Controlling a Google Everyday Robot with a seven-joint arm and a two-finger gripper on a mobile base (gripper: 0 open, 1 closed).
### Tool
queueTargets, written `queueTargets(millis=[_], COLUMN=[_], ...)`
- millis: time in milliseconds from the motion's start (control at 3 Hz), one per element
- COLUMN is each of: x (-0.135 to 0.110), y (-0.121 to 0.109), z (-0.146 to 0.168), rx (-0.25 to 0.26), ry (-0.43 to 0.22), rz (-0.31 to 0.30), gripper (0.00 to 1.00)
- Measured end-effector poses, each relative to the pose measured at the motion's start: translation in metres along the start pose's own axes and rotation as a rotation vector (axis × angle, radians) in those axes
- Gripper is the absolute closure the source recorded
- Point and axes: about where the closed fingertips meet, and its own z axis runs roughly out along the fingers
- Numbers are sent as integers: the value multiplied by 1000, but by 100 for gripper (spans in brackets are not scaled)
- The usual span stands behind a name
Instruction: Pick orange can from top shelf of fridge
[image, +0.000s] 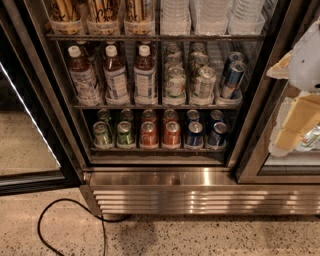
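The fridge stands in front of me with its left glass door swung open. Three tan-orange cans with black lettering stand at the left of the top shelf, in clear ribbed trays. Their lids are cut off by the top of the view. My gripper, white and tan, hangs at the right edge in front of the closed right door. It is well to the right of the orange cans and below them, and it holds nothing that I can see.
Clear stacked trays fill the right of the top shelf. Bottles, silver-green cans and blue cans stand on the middle rack, short cans on the bottom one. A black cable loops on the speckled floor.
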Motion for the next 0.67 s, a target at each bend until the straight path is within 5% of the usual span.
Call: queueTargets(millis=[667], x=[-7], y=[-1], z=[10], rx=[-1], ry=[-47], rz=[-13], gripper=[0])
